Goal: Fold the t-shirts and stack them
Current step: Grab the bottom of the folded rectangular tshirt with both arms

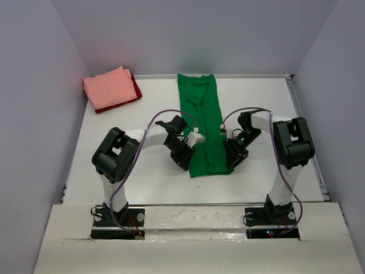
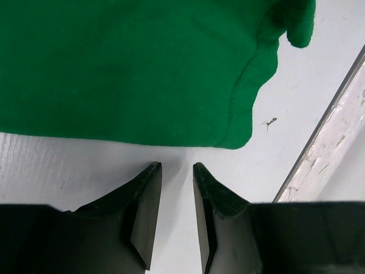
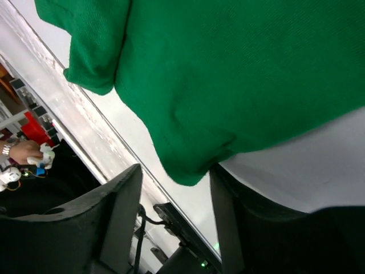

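- I see 1 walled-in flat white table [image 1: 262, 97]. All 3 cloth t-shirts lie on it, with pale grey walls [image 1: 199, 34] on 3 sides.
- In the far-left corner is 1 stack of 2. The folded salmon pink t-shirt [image 1: 109, 87] lies on top of the folded dark red t-shirt [image 1: 136, 88], whose edges show along the right and near sides.
- 1 bright green short-sleeved t-shirt [image 1: 199, 108] lies in the middle of the table. It is folded into a long narrow strip running from the far edge toward me, well apart from the stack.
- 2 arms are at work, 1 on each long side of the green strip near its near end.
- My left gripper [image 2: 177, 166] is low over bare table, just short of the green hem beside a corner. Its black fingers [image 2: 145, 194] stand a little apart with nothing between them.
- My right gripper [image 3: 175, 171] has its fingers [image 3: 122, 211] spread wider. A fold of the green edge dips into the gap, and I can see daylight beside it, so it is not clamped.
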